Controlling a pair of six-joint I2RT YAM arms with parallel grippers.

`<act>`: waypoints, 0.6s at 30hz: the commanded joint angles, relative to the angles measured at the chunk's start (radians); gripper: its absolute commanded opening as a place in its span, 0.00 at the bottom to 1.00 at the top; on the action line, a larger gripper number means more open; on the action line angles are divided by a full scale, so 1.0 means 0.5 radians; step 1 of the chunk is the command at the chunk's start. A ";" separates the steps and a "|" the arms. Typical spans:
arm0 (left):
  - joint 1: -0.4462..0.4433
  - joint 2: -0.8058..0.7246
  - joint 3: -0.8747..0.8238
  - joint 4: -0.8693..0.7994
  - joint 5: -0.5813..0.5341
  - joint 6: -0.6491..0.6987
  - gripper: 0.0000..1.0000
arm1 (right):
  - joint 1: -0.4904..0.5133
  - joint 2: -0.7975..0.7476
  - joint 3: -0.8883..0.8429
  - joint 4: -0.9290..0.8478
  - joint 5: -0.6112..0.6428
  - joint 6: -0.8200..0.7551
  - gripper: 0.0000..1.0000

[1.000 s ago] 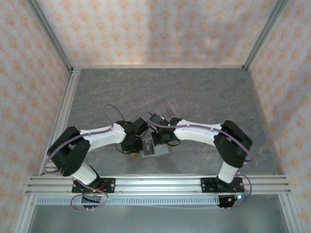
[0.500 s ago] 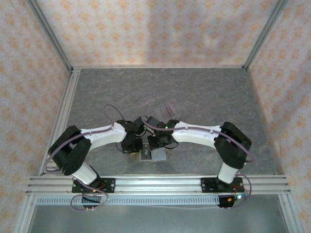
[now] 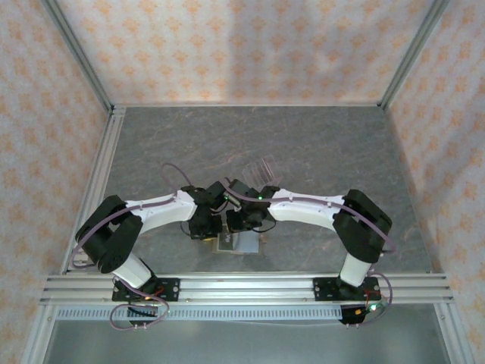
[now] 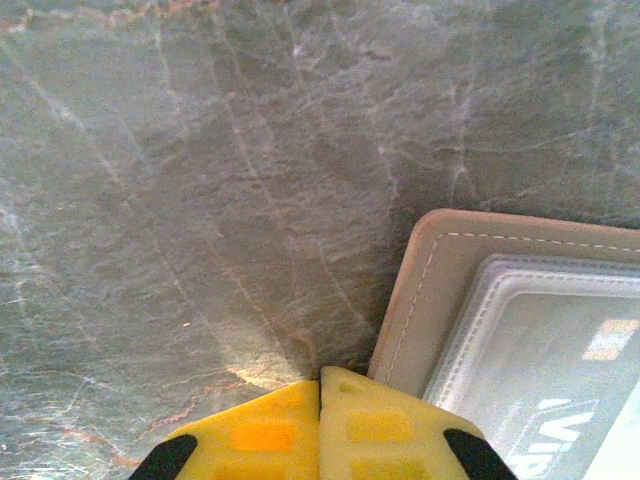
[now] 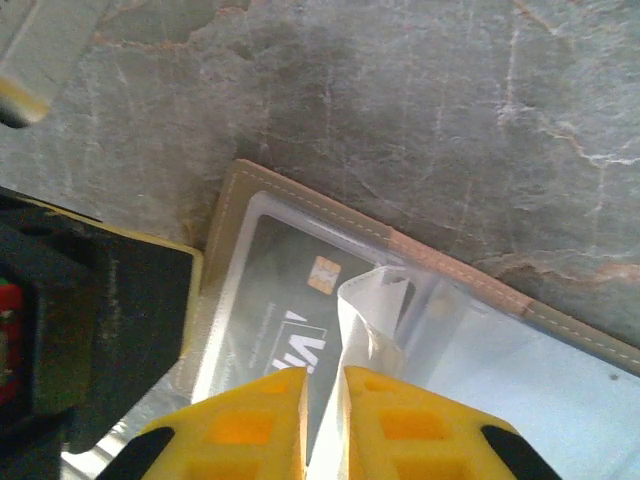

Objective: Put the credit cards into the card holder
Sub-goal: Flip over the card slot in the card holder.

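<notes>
The card holder (image 5: 238, 190) lies open on the table, tan with pale stitching, its clear plastic sleeves facing up. One of the credit cards (image 5: 285, 305), dark with a gold chip and white lettering, sits inside the left sleeve. My right gripper (image 5: 325, 378) hangs just over that sleeve, jaws a narrow crack apart, with a raised clear sleeve flap (image 5: 375, 300) running up into the gap. My left gripper (image 4: 320, 378) is shut, its tips down at the holder's left edge (image 4: 425, 300). Seen from above, both grippers meet over the holder (image 3: 244, 244).
A clear acrylic slotted stand (image 3: 262, 168) sits behind the grippers. In the right wrist view the left gripper's black body (image 5: 90, 330) lies close beside the holder. Grey stone-patterned table (image 3: 318, 144) stretches to the patterned walls; an aluminium rail (image 3: 242, 288) runs along the front.
The right gripper has slid left and nearer over the holder, and its jaws have parted slightly. The left gripper has stayed shut at the holder's edge.
</notes>
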 commanded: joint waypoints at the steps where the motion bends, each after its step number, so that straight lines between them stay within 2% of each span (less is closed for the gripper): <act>1: -0.086 -0.011 0.000 0.116 -0.055 -0.026 0.08 | -0.048 0.035 0.017 0.264 -0.102 0.083 0.17; 13: -0.072 -0.107 -0.004 0.026 -0.101 -0.015 0.08 | -0.074 0.130 0.126 0.339 -0.240 0.134 0.19; 18: -0.006 -0.214 -0.059 0.017 -0.080 -0.044 0.08 | -0.079 0.111 0.129 0.366 -0.275 0.147 0.21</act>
